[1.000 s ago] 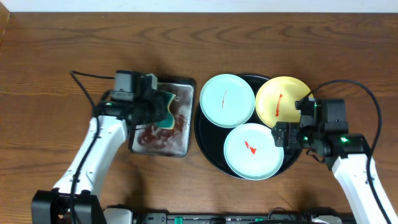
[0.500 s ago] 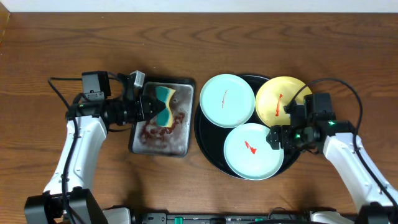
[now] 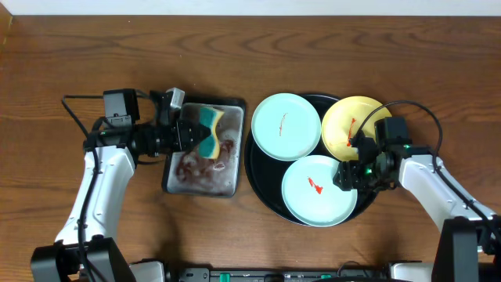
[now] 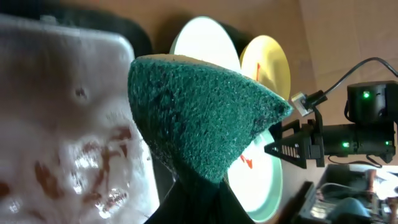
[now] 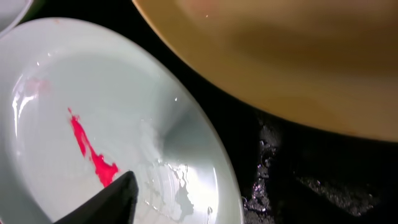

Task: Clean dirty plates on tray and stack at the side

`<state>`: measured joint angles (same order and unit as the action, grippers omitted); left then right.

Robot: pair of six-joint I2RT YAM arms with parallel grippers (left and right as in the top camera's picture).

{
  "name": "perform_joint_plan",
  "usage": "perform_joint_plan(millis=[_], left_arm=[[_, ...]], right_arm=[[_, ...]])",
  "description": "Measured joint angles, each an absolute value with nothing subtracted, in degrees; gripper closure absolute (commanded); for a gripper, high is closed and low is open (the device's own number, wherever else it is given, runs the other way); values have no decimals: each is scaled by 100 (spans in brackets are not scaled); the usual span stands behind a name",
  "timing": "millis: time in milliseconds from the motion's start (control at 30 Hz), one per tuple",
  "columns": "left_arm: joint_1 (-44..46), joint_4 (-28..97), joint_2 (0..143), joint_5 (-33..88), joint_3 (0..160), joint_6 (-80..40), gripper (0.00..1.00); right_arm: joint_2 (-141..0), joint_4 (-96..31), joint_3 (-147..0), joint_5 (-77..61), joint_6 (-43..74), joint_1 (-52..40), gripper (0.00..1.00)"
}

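The black tray [image 3: 258, 176] holds three plates: a mint plate [image 3: 286, 125] at the back left, a yellow plate [image 3: 352, 125] at the back right, and a mint plate [image 3: 318, 190] in front. Each has a red smear. My left gripper [image 3: 202, 136] is shut on a green and yellow sponge [image 3: 208, 128] above the grey pan [image 3: 227, 184]. In the left wrist view the sponge [image 4: 205, 118] fills the middle. My right gripper [image 3: 349, 174] is open at the front plate's right rim. In the right wrist view one finger lies over that plate [image 5: 93, 112], near its smear.
The grey pan's floor is smeared with brownish-red residue and it stands just left of the tray. The yellow plate [image 5: 280, 56] overhangs the tray floor [image 5: 311, 162] close above my right gripper [image 5: 205, 208]. Cables trail from both arms.
My left wrist swung back to the left, keeping the sponge over the pan. My right gripper moved left and down to the front mint plate's right rim.
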<state>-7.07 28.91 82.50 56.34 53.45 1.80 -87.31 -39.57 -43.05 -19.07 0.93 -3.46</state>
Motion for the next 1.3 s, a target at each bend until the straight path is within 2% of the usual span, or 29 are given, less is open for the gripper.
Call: perform_joint_plan(millis=[433, 633, 933, 1300], left_arm=[[-707, 1610, 8248, 5647, 5321, 60, 92], [-593, 1721, 7959, 5009, 5315, -91, 93], [143, 2053, 7048, 3465, 5312, -193, 93], [174, 1962, 7041, 2956, 5312, -451, 93]], right_arm=[[-8748, -3826, -4305, -1935, 78, -346, 48], [-8748, -3820, -4305, -1935, 80, -346, 44], [-8748, -3804, -4305, -1935, 78, -346, 46], [-8748, -3800, -4305, -1938, 75, -346, 49]])
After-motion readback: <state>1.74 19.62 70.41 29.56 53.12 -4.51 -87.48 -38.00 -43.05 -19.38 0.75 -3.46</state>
